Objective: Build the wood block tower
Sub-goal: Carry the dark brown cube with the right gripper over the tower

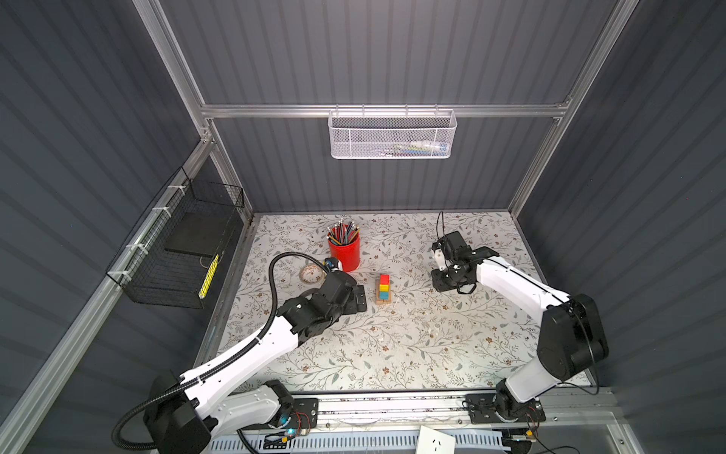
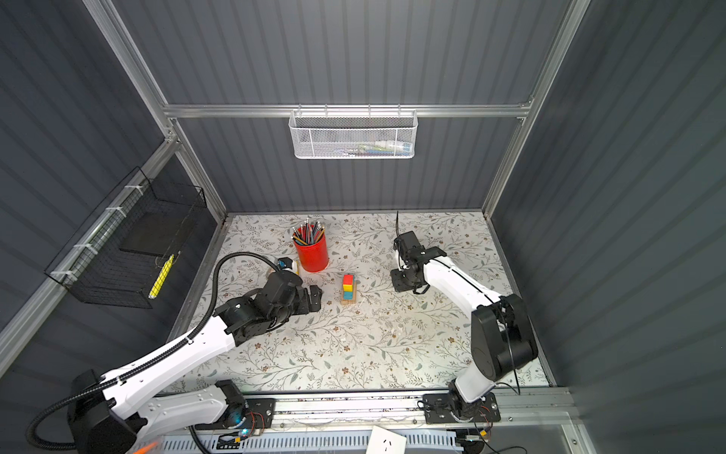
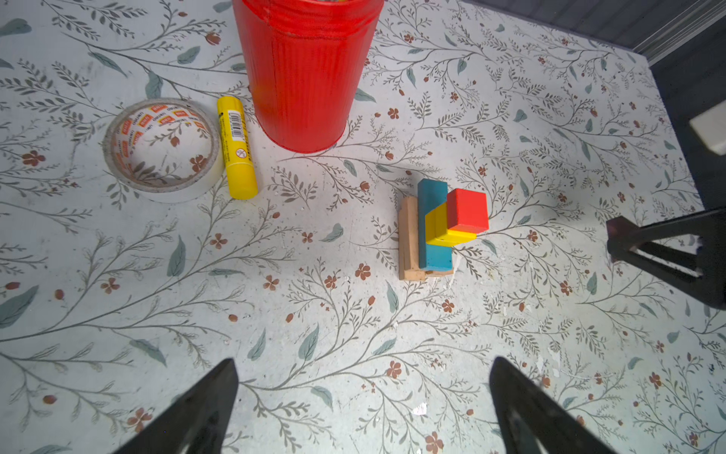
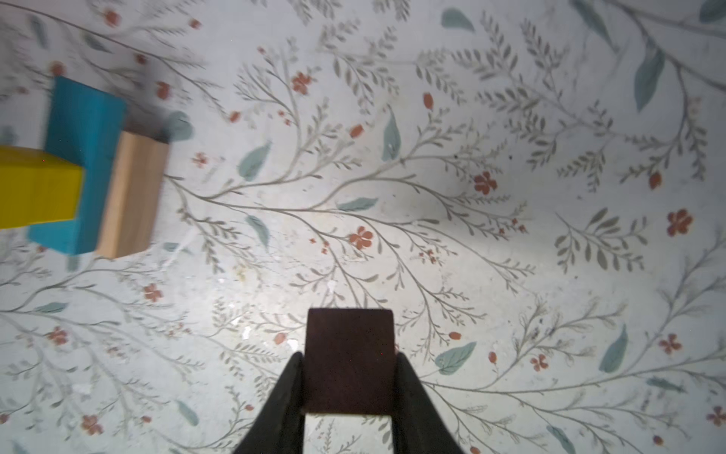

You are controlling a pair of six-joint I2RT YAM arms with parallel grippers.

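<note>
The wood block tower (image 1: 384, 290) (image 2: 348, 289) stands mid-table in both top views. Tan planks (image 3: 408, 239) lie at its base, a blue plank (image 3: 432, 220) on them, then a yellow block (image 3: 442, 226) and a red cube (image 3: 467, 210) on top. My right gripper (image 4: 349, 355) is shut on a dark brown piece (image 4: 349, 377) just above the table, to the right of the tower (image 4: 82, 157). In a top view the right gripper (image 1: 444, 279) hangs apart from the stack. My left gripper (image 3: 364, 361) (image 1: 359, 300) is open and holds nothing, close to the tower's left.
A red pencil cup (image 1: 345, 253) stands behind the tower. A tape roll (image 3: 163, 149) and a yellow glue stick (image 3: 237, 147) lie beside the cup. A white mesh basket (image 1: 393, 133) hangs on the back wall and a black wire basket (image 1: 176, 251) on the left wall.
</note>
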